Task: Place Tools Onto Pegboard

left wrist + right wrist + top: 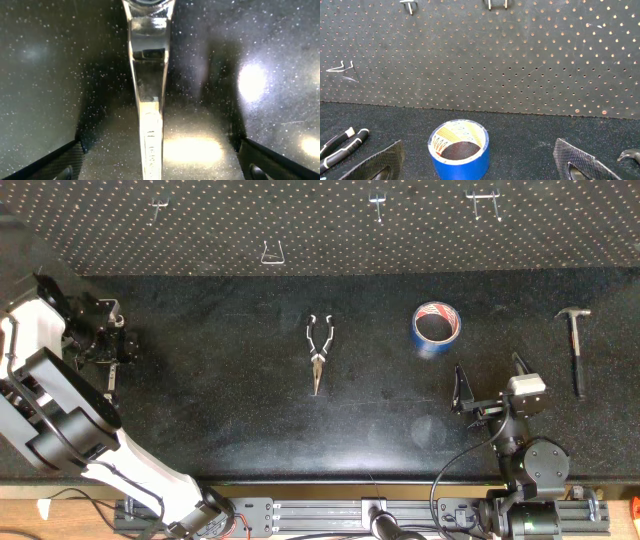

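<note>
Left gripper [160, 145] wide open, gripping nothing, wrench [148, 95] flat between its fingers mid-frame; right gripper [477, 145] open, empty, tape roll [459, 150] just ahead, lower centre

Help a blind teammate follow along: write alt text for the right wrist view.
A roll of blue tape stands on the black table before a pegboard with metal hooks. The right claw is open toward it; pliers handles lie to one side.

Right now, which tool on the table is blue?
The roll of tape, round and blue, between the pliers and the hammer. Those two are long, thin and not blue.
</note>
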{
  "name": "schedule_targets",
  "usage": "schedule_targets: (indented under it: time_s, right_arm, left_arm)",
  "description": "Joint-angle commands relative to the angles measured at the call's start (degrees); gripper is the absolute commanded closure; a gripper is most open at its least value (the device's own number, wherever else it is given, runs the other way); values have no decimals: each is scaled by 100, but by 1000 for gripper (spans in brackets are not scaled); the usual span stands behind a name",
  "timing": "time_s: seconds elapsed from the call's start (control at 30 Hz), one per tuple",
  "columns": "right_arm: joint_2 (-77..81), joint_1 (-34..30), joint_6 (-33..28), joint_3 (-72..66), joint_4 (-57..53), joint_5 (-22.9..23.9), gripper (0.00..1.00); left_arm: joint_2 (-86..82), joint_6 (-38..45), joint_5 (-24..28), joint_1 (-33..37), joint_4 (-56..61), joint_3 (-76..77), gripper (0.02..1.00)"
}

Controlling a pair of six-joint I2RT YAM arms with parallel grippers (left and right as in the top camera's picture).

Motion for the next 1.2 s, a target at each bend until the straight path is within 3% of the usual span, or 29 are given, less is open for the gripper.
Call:
schedule_targets:
  time_s: [0.03, 0.07, 0.1, 0.13, 0.3, 0.43, 0.6, 0.73, 1.2]
  right_arm:
    - [-42, 48, 44, -15, -35, 9, 25]
    - [-42, 48, 44, -15, -35, 9, 25]
    - [-42, 48, 44, -15, -35, 9, 25]
    - [-42, 48, 44, -15, -35, 9, 25]
    - [-42, 48, 44, -15, -35, 9, 25]
    - [-42, 48, 44, -15, -35, 9, 25]
    - [-42, 48, 44, -15, -35, 9, 25]
    - [-42, 48, 44, -13, -35, 9, 25]
    - [-42, 48, 44, -15, -35, 9, 25]
  left_arm:
    - [166, 114, -42, 17, -15, 133, 325]
    - [166, 61, -48, 17, -17, 133, 579]
    - [166, -22, -44, 35, -17, 133, 711]
    - [166, -219, -42, 59, 24, 133, 989]
    - [37, -295, -28, 24, 44, 133, 989]
    - [-1784, -1360, -42, -529, 798, -236, 989]
    - [-4321, -1742, -46, -2079, 2573, -2184, 991]
    - [-5469, -3112, -44, -3040, 3220, -3023, 989]
    - [-4374, -3346, -262, -2741, 4035, -3029, 989]
